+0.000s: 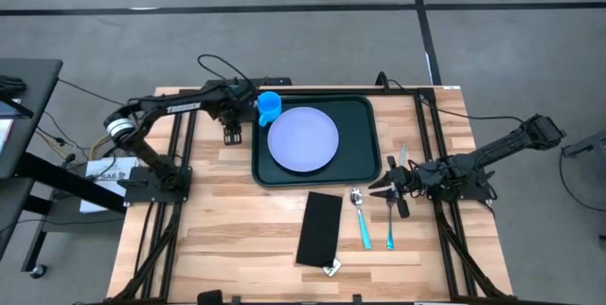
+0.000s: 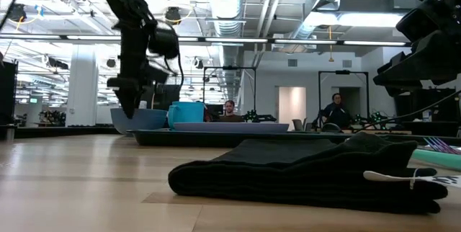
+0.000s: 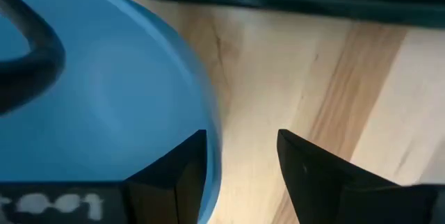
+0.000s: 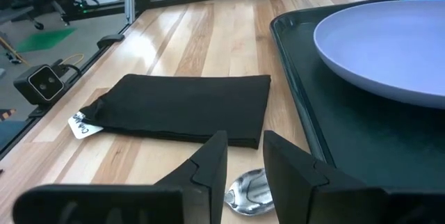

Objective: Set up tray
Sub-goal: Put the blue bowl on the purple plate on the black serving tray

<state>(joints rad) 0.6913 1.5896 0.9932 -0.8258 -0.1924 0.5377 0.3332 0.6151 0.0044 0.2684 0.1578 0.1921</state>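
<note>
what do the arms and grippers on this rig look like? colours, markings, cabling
Both arms are dark, slim and jointed. The left arm has a white band near its base, pale lettering along one link and a black cable looping behind. The left gripper and right gripper have angular black fingers.

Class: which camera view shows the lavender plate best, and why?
The high view: the whole round lavender plate shows, lying in the green tray. The low view shows it edge-on; the right wrist view shows part of it; the left wrist view shows none.
</note>
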